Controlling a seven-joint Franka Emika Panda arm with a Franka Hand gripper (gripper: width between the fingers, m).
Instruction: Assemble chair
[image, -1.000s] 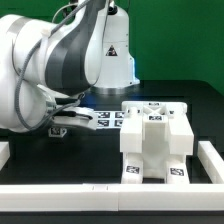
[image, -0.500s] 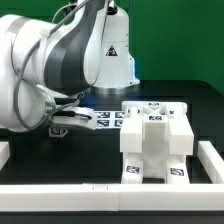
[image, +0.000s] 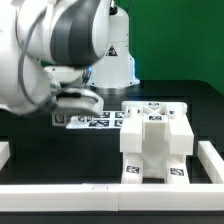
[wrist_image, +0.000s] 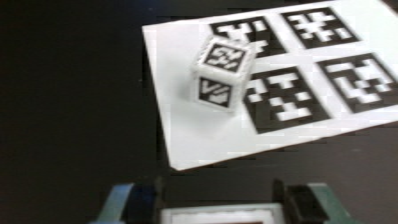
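Observation:
The partly built chair (image: 155, 142), a chunky white block of tagged pieces, stands at the exterior view's right. My gripper (image: 76, 100) hangs to its left, just above the marker board (image: 92, 121). In the wrist view my gripper (wrist_image: 226, 191) is shut on a white chair piece (wrist_image: 222, 212), which fills the gap between the two dark fingers (wrist_image: 169, 203). Only the top of that piece shows. Beyond it, a small white tagged chair piece (wrist_image: 221, 70) lies on the corner of the marker board (wrist_image: 214, 135).
Low white rails run along the front (image: 110, 195), the right (image: 210, 155) and the left (image: 4, 151) of the black table. The robot's base (image: 115, 60) stands at the back, and the bulky arm (image: 40, 60) fills the exterior view's left.
My jaws have closed on the white piece. The arm has since swung and risen, which carried the gripper up from the table and a little toward the exterior view's right.

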